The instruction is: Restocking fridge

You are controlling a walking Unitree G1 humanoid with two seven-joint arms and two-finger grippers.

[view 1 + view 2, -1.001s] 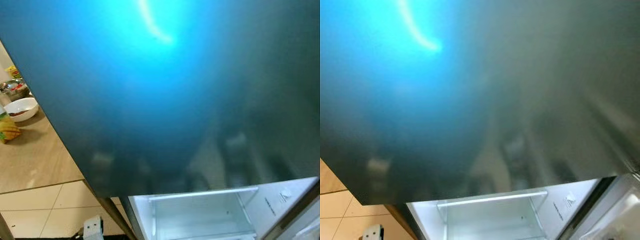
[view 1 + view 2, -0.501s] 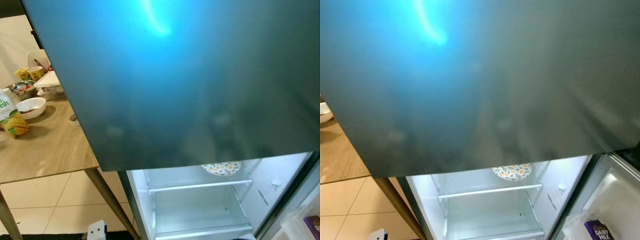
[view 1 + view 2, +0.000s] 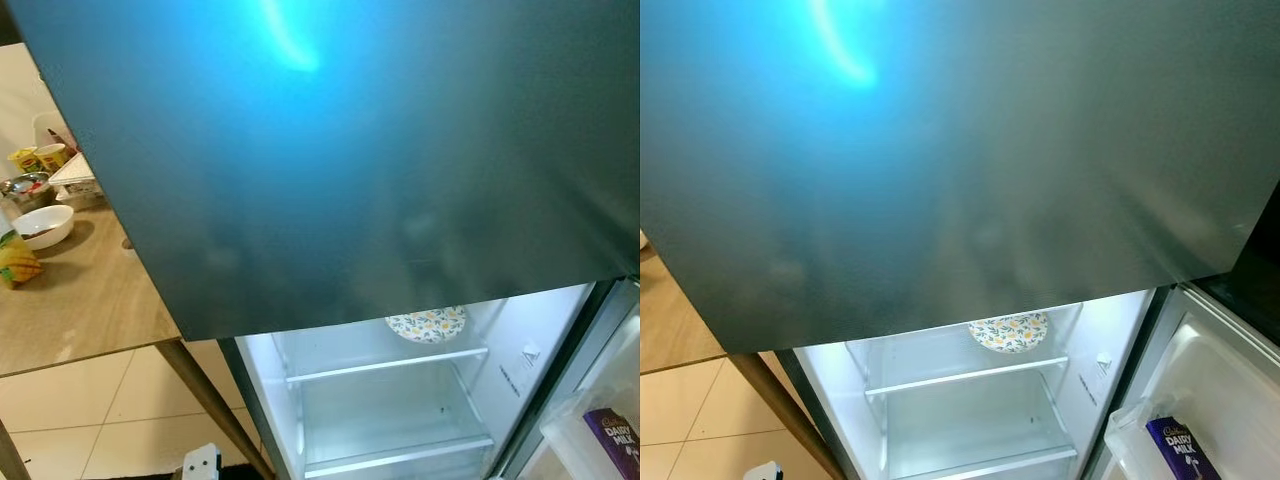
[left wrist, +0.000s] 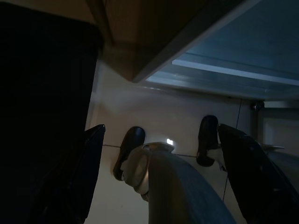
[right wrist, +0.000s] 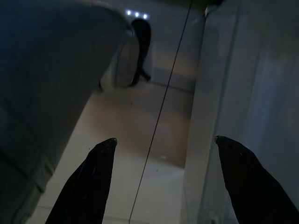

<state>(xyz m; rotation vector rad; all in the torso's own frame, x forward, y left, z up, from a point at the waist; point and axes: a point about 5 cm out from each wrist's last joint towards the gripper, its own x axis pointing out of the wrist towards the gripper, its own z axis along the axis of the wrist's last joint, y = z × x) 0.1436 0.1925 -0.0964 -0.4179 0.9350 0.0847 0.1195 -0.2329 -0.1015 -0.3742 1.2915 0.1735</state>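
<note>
The fridge sits dead ahead with its lower compartment lit and open, and the picture has swung since a second ago: then only one bare shelf peeked out under the dark upper door, now the view has lifted and shifted so that more of the interior shows. That's the camera moving, not the goods. It means the robot is getting a proper look at where stock can go. Inside, a floral-patterned plate rests on the upper glass shelf, with the shelf below it bare. On the opened door at the right, a purple Dairy Milk pack sits in the door bin. Off to the left, the wooden surface carries a white bowl and a juice carton. Both arms hang low: the left gripper is spread apart and empty over the tiled floor, and the right gripper likewise gapes with nothing between its fingers.
</note>
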